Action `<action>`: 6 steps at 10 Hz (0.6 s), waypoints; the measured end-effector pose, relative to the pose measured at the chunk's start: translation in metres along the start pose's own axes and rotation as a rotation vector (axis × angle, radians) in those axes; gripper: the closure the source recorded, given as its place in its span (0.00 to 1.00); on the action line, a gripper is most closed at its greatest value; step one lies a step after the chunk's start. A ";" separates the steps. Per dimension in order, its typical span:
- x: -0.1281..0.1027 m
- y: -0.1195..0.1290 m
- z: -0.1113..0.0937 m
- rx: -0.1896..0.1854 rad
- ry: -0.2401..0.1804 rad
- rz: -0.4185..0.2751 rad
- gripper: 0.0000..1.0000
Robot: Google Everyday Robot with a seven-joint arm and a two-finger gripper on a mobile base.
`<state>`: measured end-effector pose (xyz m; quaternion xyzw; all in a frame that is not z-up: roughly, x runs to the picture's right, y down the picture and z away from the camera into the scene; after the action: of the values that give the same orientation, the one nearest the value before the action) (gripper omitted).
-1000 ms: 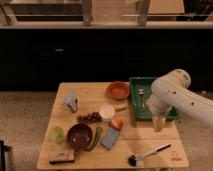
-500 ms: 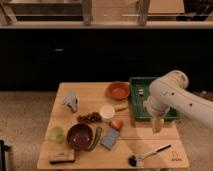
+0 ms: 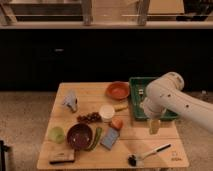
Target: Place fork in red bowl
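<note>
end effector (image 3: 154, 127): hangs off the white arm (image 3: 170, 95), high over the desk's (image 3: 90, 95) right side, just in front of the green tray's near edge. Grip: cannot tell whether wide, narrow or holding anything.
fork (image 3: 141, 92): small pale sliver in the left part of the tray, behind the end effector and slightly left; too small to make out more.
tray (image 3: 145, 79): behind the end effector, on the desk's far right; partly covered by the arm.
red bowl (image 3: 118, 90): behind and left of the end effector, just beside the tray's left wall. Nothing seen inside.
white cup (image 3: 106, 112): left of the end effector, slightly behind.
brush (image 3: 147, 153): in front of the end effector, near the desk's front edge, black head to the left.
orange-red item (image 3: 117, 123): left, about level with the end effector.
blue-grey pad (image 3: 110, 138): left and in front.
maroon bowl (image 3: 79, 135): further left and in front, well apart.
green ball (image 3: 57, 134): far left, beyond the maroon bowl.
</note>
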<state>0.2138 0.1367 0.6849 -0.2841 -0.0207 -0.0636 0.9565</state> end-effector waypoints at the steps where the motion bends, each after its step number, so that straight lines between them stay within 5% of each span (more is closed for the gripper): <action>1: 0.011 -0.005 0.001 0.006 -0.004 0.064 0.20; 4: 0.033 -0.027 0.014 0.022 -0.031 0.292 0.20; 6: 0.037 -0.040 0.024 0.035 -0.047 0.365 0.20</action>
<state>0.2449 0.1127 0.7293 -0.2680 0.0076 0.1178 0.9561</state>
